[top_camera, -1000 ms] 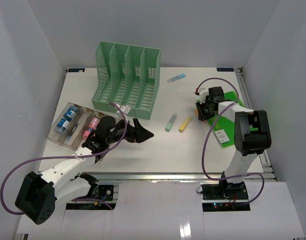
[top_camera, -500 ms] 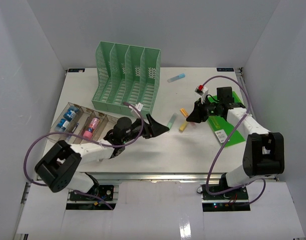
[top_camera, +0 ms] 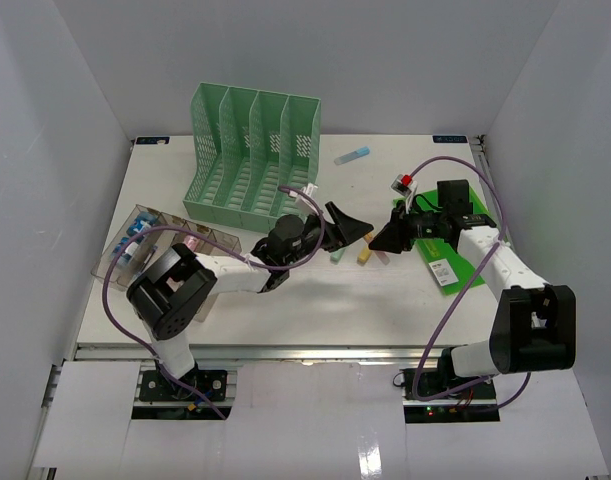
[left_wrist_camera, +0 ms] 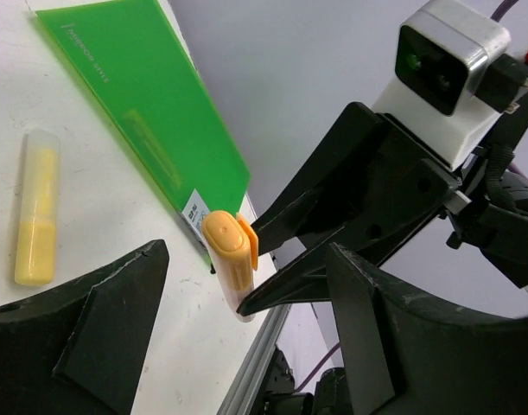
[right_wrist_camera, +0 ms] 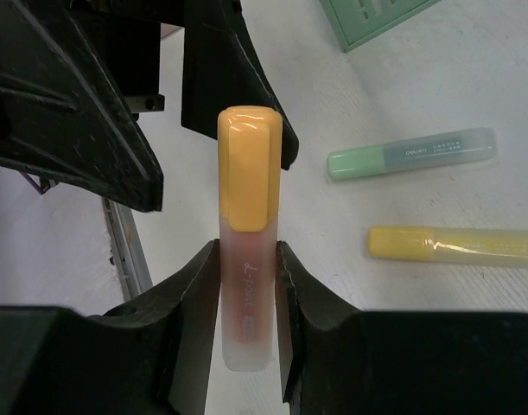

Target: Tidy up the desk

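Since the earlier frame my left arm has swung from beside the tray to the middle of the top view, and my right arm has come left off the green sheet (left_wrist_camera: 143, 112) to meet it. My left gripper (top_camera: 353, 222) has its fingers spread with nothing between them. The orange highlighter (right_wrist_camera: 246, 199) lines up with the gap in the left wrist view, but I can't tell depth. My right gripper (top_camera: 383, 240) pinches that highlighter by its clear body, cap toward the left one. This looks like a handover, not done. The desk (top_camera: 315, 305) fills the centre of the top view. A yellow highlighter (right_wrist_camera: 454, 245) and a green highlighter (right_wrist_camera: 410, 156) lie loose mid-frame, and a blue highlighter (top_camera: 352, 155) sits upper middle, right of the file rack (top_camera: 250, 150). Three are left to sort.
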You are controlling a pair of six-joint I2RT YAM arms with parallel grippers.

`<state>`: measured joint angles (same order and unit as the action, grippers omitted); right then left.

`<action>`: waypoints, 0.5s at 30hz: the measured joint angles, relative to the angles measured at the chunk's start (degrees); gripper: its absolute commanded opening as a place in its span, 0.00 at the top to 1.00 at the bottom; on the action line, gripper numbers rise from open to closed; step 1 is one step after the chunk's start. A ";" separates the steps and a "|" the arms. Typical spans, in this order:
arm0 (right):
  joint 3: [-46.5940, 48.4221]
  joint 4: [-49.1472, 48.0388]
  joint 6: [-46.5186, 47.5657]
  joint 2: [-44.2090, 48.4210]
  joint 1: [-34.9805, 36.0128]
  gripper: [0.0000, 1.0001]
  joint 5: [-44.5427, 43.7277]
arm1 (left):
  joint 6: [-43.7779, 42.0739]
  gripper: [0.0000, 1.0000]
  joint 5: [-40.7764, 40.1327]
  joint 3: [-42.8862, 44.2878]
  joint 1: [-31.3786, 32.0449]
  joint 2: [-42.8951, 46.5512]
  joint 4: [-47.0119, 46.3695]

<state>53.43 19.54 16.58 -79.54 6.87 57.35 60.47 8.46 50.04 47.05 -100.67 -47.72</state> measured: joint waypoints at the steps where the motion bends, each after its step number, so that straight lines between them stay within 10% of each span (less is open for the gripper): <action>1: 0.00 -0.01 -0.06 0.05 0.00 0.92 0.09 | 0.00 0.21 -0.38 0.55 0.26 -0.28 0.63; 15: 0.00 -0.18 -0.71 0.99 0.00 0.84 0.44 | -1.64 0.69 -3.91 6.19 1.83 -1.36 9.03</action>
<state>53.43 19.36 15.87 -78.55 6.87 57.79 58.83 4.55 56.24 48.88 -102.04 -38.69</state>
